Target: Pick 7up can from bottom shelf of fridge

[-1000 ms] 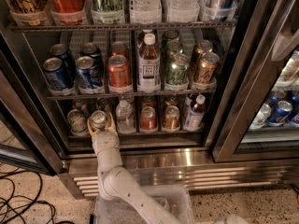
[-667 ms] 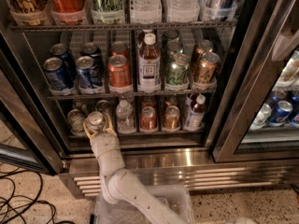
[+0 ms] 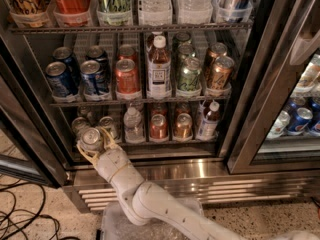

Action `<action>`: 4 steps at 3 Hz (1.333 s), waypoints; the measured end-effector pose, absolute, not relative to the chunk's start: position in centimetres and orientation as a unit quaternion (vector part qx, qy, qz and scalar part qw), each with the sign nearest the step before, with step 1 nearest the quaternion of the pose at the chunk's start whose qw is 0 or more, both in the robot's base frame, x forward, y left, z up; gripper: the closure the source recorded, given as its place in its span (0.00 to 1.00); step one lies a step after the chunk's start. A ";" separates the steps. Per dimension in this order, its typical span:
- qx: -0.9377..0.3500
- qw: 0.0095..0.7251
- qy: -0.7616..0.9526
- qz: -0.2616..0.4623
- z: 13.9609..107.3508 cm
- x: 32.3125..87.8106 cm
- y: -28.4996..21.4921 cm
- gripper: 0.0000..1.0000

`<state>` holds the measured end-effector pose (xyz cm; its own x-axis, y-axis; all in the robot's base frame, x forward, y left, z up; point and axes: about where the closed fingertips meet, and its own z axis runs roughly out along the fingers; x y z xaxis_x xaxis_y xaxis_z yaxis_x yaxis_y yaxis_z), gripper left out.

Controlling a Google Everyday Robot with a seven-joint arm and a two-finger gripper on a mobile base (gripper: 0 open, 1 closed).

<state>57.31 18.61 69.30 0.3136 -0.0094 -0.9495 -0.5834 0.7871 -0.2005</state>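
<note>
My gripper (image 3: 92, 141) is at the lower left of the open fridge (image 3: 175, 170), in front of the bottom shelf (image 3: 165, 142). It is shut on the 7up can (image 3: 91, 137), whose shiny silver top faces the camera. The cream fingers (image 3: 84, 155) wrap around the can's sides. The can is held at the shelf's front edge, slightly higher than the cans standing in the lanes. Two more silver-topped cans (image 3: 80, 125) stand just behind it on the bottom shelf. My white arm (image 3: 150, 204) reaches up from the bottom of the view.
The bottom shelf also holds a water bottle (image 3: 133, 125), two copper-orange cans (image 3: 158, 126) and a small bottle (image 3: 207, 121). Blue, red and green cans fill the rack above (image 3: 127, 76). The dark door frame (image 3: 252, 84) stands at right. Black cables (image 3: 20, 219) lie on the floor at left.
My gripper has moved left and up with the 7up can in it, drawing it out from the shelf lane toward the front edge.
</note>
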 end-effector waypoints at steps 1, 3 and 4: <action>-0.334 0.722 0.561 0.230 68.4 53.0 19.5 1.00; -0.407 0.619 0.621 0.255 66.3 45.8 18.4 1.00; -0.388 0.639 0.626 0.221 69.3 44.3 15.5 1.00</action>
<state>44.33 15.46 69.26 0.1184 -0.2028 -0.9720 -0.7687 0.6009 -0.2190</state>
